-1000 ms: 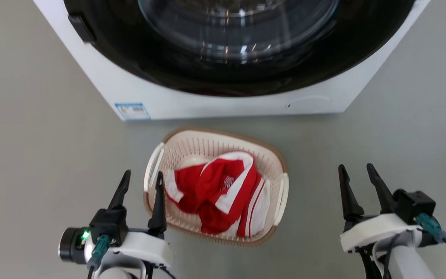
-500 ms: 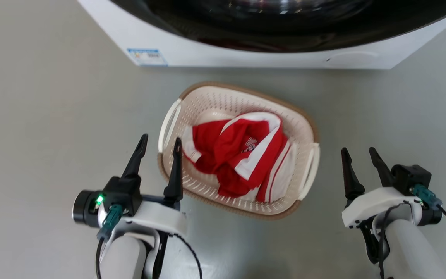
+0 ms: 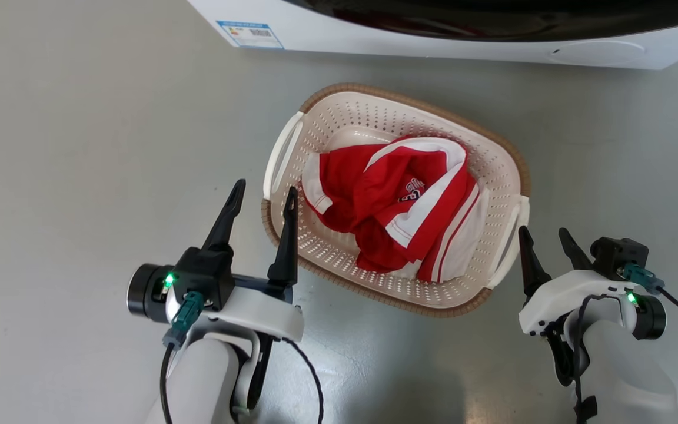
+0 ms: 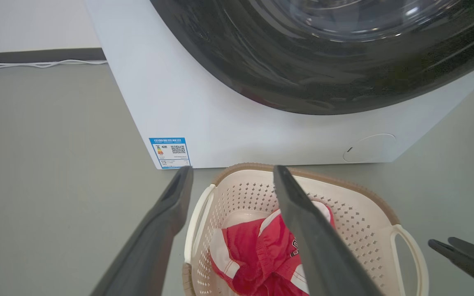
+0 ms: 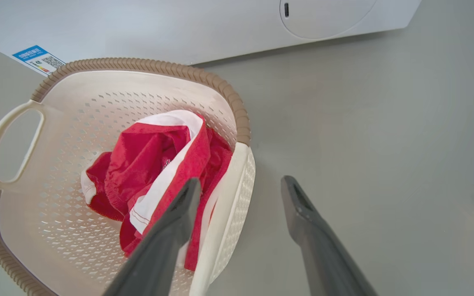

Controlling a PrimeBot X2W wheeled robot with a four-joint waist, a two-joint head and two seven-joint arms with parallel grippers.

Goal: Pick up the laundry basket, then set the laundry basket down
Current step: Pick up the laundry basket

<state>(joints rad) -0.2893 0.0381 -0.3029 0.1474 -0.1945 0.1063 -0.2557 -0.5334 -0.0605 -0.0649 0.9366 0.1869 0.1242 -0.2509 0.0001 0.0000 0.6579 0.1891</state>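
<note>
Cream perforated plastic laundry basket (image 3: 368, 121) (crumpled red-and-white garment (image 3: 398, 206) inside) is seen on the grey floor (image 3: 80, 147) before the white washing machine (image 3: 433, 50); left gripper (image 3: 265, 188) and right gripper (image 3: 542, 231) are spread wide, empty, flanking it.

This looks like a laundry room. A big white washing machine (image 3: 374, 41) with a round dark door (image 4: 323, 53) stands at the top of the head view. In front of it, in the middle, a laundry basket (image 3: 362, 118) with red and white clothes (image 3: 398, 206) sits on a plain grey floor (image 3: 80, 147).
</note>
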